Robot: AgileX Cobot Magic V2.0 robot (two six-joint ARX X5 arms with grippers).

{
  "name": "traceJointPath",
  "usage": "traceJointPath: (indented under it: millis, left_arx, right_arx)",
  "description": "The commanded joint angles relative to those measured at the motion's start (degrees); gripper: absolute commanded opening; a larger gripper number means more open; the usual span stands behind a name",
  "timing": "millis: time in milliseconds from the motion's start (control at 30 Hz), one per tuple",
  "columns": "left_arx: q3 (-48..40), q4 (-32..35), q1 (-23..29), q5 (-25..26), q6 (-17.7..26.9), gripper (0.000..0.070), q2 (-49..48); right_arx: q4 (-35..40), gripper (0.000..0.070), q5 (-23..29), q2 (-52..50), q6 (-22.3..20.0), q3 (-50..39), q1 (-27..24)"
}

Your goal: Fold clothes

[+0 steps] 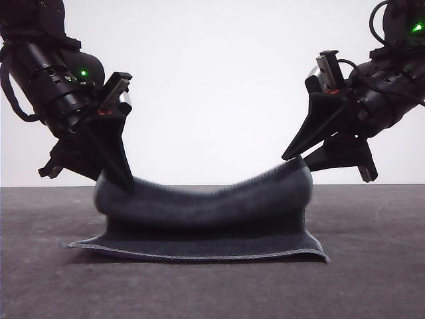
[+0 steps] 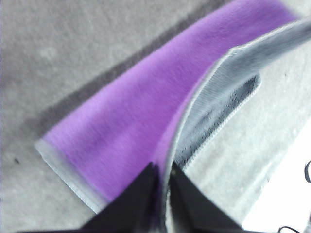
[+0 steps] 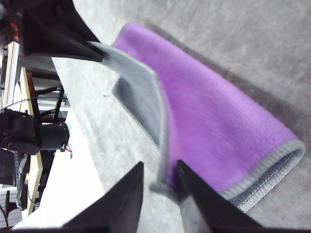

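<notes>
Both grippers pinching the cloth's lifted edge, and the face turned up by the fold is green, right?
Not green: it is purple, as the left wrist view shows on the cloth. The rest holds: the left gripper and right gripper each pinch the lifted edge.

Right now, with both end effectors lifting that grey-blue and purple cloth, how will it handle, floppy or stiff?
Probably floppy: the soft grey-blue and purple cloth sags between the left end effector and the right end effector. Likely light, since pinched corners carry it. Its fleecy face looks grippy rather than slippery.
</notes>
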Motion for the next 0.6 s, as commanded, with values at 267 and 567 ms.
traceJointPath:
  millis: [267, 567]
  left_arx:
    - [0.59, -1.68, -0.22, 0.56, 0.93, 0.0308, 0.28]
    - [0.61, -1.51, 0.69, 1.32, 0.93, 0.0325, -0.79]
  right_arx:
    - [-0.98, 0.0305, -1.65, 0.26, -2.10, 1.22, 0.24]
    - [-0.89, 0.0350, 0.77, -0.68, -2.30, 1.22, -0.22]
